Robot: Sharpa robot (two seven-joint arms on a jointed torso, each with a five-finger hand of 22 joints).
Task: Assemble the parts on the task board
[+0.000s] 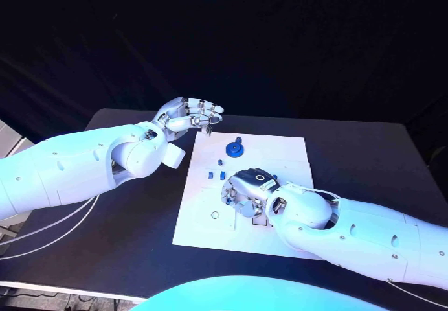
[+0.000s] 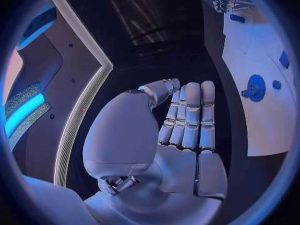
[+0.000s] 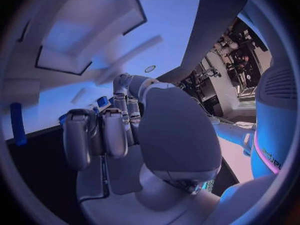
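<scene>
— Left hand (image 1: 191, 115)? 
— Fingers curled in, empty, beyond the task board's (image 1: 280, 152) far left corner.
— Right hand (image 1: 245, 191)? 
— Curled over mid-board; grip unclear. Blue round part (image 1: 234, 149) stands farther back.

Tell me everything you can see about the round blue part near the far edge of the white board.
The round blue part is a disc with a raised centre and a small lug at one side, plastic by its look. It lies flat on the task board, near its far edge. Neither the left hand nor the right hand touches it.
</scene>
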